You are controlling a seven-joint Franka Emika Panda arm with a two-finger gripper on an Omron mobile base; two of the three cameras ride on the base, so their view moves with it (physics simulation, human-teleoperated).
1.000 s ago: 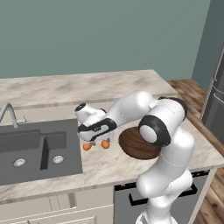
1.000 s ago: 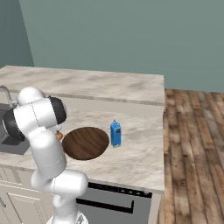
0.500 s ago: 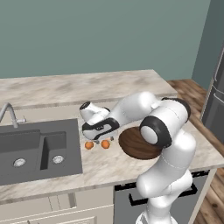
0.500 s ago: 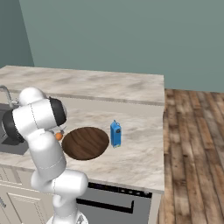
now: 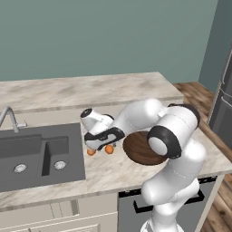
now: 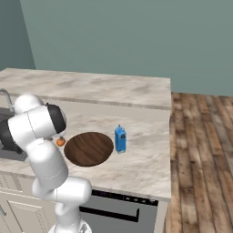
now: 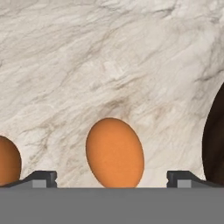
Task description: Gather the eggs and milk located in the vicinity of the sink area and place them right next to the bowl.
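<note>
Two orange-brown eggs (image 5: pixel 91 152) (image 5: pixel 109 149) lie on the marble counter between the sink (image 5: pixel 36 154) and the dark wooden bowl (image 5: pixel 140 147). My gripper (image 5: pixel 100 144) hangs just above them, open and holding nothing. In the hand view one egg (image 7: pixel 114 153) sits centred between the two fingertips (image 7: pixel 41 177), the other egg (image 7: pixel 8 161) is at the left edge, and the bowl (image 7: pixel 214 144) is at the right edge. The blue milk carton (image 6: pixel 120 139) stands upright just right of the bowl (image 6: pixel 88 149); an egg (image 6: pixel 60 142) shows at the bowl's left.
The curved silver faucet (image 5: pixel 9 118) rises at the sink's far left. The counter's front edge runs close below the bowl. A tall dark appliance (image 5: pixel 224 104) stands to the right, over the wooden floor (image 6: pixel 200 150).
The hand has shifted only slightly over the eggs, jaws staying wide. Eggs, bowl and milk have not moved.
</note>
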